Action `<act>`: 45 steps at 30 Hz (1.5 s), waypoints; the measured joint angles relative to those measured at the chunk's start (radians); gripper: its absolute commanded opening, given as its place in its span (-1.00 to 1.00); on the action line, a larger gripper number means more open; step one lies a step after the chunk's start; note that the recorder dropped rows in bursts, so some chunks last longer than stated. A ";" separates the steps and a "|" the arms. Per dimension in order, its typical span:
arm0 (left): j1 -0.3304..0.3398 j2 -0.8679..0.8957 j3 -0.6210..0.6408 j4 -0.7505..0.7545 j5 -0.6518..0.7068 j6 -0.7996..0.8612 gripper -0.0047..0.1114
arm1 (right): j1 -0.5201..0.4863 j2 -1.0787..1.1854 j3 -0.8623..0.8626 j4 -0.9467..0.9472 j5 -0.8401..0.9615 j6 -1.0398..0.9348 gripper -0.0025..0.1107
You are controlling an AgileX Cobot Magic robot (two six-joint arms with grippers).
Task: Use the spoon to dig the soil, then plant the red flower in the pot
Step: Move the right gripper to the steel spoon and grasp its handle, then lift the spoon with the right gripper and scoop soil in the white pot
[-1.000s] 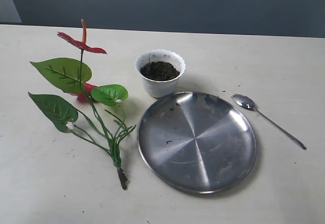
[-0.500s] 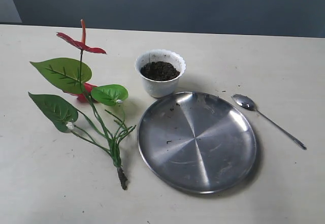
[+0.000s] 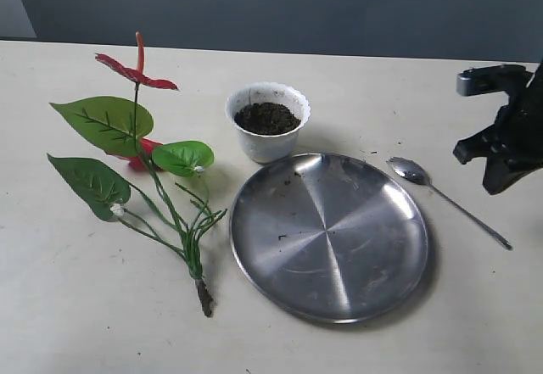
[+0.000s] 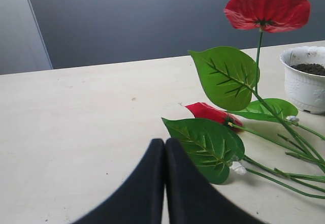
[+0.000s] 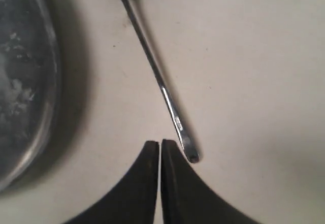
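Observation:
The white scalloped pot (image 3: 268,123) stands at mid-table with dark soil (image 3: 266,118) in it. The red flower (image 3: 136,73) lies on the table to its left, its leaves spread and its dark stub base (image 3: 204,298) toward the front. The silver spoon (image 3: 448,201) lies to the right of the steel plate, and its thin handle (image 5: 158,79) shows in the right wrist view. My right gripper (image 5: 160,144) hangs shut just beside the handle's end, holding nothing. My left gripper (image 4: 164,141) is shut and empty next to a green leaf (image 4: 205,142); it is out of the exterior view.
A large round steel plate (image 3: 329,234) with soil crumbs lies in front of the pot, between flower and spoon. The right arm (image 3: 507,136) stands above the table's right side. A dark wall runs behind the table.
The right arm has come into the exterior view from the right edge, above the spoon's handle. Flower, pot, plate and spoon have not moved.

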 measured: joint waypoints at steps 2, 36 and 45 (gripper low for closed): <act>0.000 0.000 0.000 0.000 0.000 0.000 -0.91 | 0.016 0.026 0.000 0.000 -0.027 -0.005 -0.53; 0.000 0.000 0.000 0.000 0.000 0.000 -0.91 | 0.036 0.223 -0.018 -0.056 -0.112 -0.001 -0.97; 0.000 0.000 0.000 0.000 0.000 0.000 -0.91 | 0.093 0.010 -0.066 -0.055 -0.158 -0.021 -0.97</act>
